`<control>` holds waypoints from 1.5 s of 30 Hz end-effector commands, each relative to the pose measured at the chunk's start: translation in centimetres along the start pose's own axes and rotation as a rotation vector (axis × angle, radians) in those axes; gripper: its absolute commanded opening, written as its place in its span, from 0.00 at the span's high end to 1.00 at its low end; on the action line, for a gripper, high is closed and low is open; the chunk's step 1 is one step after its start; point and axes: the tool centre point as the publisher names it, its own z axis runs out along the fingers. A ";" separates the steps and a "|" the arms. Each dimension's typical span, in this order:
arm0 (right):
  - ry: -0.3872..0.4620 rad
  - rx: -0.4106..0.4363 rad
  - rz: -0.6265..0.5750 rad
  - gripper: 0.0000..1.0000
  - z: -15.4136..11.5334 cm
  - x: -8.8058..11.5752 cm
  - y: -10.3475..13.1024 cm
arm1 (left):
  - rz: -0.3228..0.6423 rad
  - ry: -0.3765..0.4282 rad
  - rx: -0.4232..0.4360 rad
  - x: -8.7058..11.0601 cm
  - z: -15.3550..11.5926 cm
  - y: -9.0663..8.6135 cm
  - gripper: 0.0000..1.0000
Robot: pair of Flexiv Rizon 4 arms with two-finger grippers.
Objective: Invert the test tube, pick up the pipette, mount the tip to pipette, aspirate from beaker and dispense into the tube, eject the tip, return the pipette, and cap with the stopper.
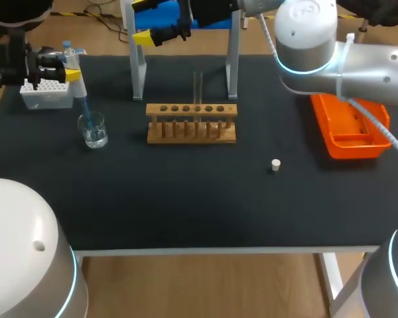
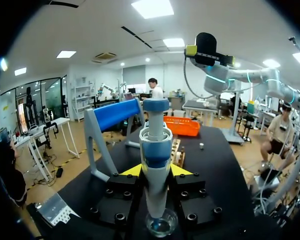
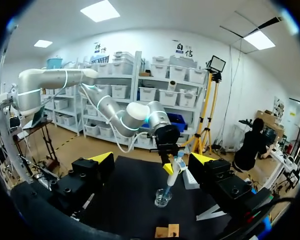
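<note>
My left gripper (image 1: 71, 70) is shut on the blue and white pipette (image 2: 155, 150), held upright at the table's far left. The pipette's blue tip (image 1: 85, 109) reaches down into the glass beaker (image 1: 93, 130), which holds clear liquid. In the left wrist view the beaker (image 2: 161, 223) sits directly under the pipette. A glass test tube (image 1: 198, 89) stands upright in the wooden rack (image 1: 192, 123). The small white stopper (image 1: 275, 165) lies on the mat right of the rack. My right gripper (image 1: 144, 20) hangs open and empty high over the table's back, and looks at the pipette (image 3: 173, 170) and beaker (image 3: 163, 198).
A white tip box (image 1: 46, 93) sits behind the beaker beside my left gripper. The pipette stand (image 1: 138, 69), white legs with a blue top, is behind the rack. An orange tray (image 1: 350, 127) lies at the right.
</note>
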 end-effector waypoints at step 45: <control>0.015 0.273 0.101 1.00 9.3 -6.8 -1.5 | 0.002 -0.003 0.000 0.0 0.0 0.0 1.00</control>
